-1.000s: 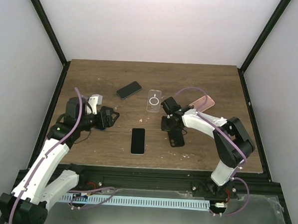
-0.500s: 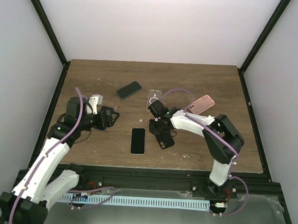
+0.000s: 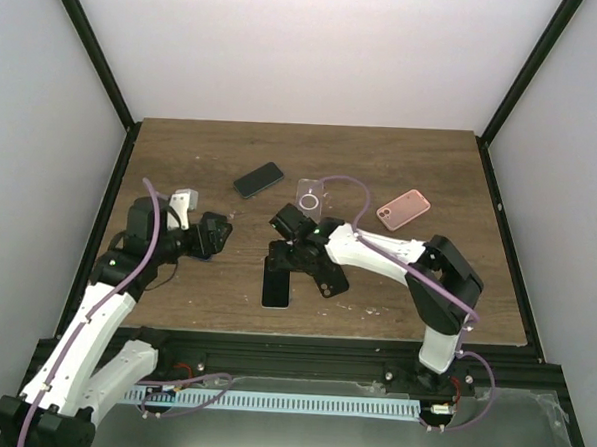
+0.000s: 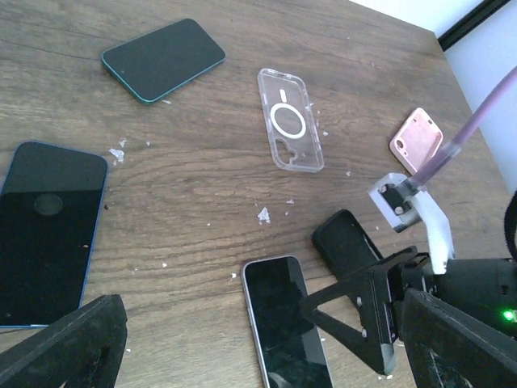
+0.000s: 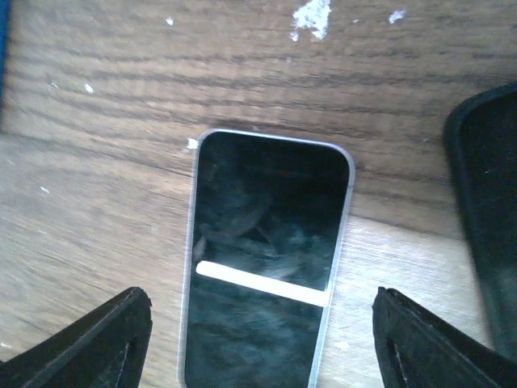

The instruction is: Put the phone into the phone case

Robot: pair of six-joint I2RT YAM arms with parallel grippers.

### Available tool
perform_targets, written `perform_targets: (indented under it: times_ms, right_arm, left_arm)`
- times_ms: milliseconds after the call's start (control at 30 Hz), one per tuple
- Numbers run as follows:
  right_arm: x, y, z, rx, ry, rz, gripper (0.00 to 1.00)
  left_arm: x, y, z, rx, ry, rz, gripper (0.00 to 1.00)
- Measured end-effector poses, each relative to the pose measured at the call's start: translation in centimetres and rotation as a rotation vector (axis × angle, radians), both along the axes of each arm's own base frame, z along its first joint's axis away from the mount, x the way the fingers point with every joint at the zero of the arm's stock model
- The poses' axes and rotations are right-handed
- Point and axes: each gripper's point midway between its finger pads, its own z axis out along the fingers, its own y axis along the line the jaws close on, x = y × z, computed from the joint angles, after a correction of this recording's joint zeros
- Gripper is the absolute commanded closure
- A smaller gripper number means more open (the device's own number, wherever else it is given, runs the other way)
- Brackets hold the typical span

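The right tool (image 5: pixel 260 311) is poised directly above the phone (image 5: pixel 271 210), with its fingers (image 5: pixel 105 339) spread apart and empty, one outside each long edge. The phone is laid flat, glossy face up, on the bench (image 5: pixel 97 97), beneath and between those fingers. The black case (image 5: pixel 494 218) is seen just outside one finger, near the phone but not touching it. The left tool (image 3: pixel 216 235) is kept well off to the side, also spread wide and empty.

Several failures can be expected from here. Little margin is left between the fingers and the phone's edges, so if the tool is lowered slightly off-centre, a finger may be set down on the glass rather than beside it. Because the phone is thin and flat on the bench, its edges may be slipped over as the fingers are closed, and the handset may be skidded sideways into the black case instead of being lifted. If the fingers are driven too low, the bench may be scraped. If only one end is pinched, the far end may droop or pivot, and seating it in a case would be spoiled. White flecks (image 5: pixel 311 16) are scattered ahead of the tool and could be trapped inside the case. A clear case (image 3: pixel 309 194) and a pink case (image 3: pixel 403 209) also lie beyond the tool, so the wrong one could be chosen.
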Motion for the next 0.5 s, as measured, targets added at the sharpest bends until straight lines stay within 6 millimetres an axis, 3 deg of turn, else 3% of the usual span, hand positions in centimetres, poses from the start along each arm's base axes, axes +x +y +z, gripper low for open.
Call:
perform_targets:
  times_ms: [133,233,500]
  right_arm:
    - [0.0,1.7,1.5,0.013,-0.010,-0.024,0.01]
    - [0.0,2.7,1.7,0.006,-0.010,-0.037,0.00]
    - [-1.3,2.6,-1.2,-0.116,0.046,-0.055,0.00]
  left_arm:
    - [0.0,0.5,0.2,0.015,-0.012,0.024,0.06]
    - [0.0,1.0,0.1,0.033,-0.013,0.047,0.06]
    - [-0.1,2.7,0.5,0.085,-0.032,0.127,0.06]
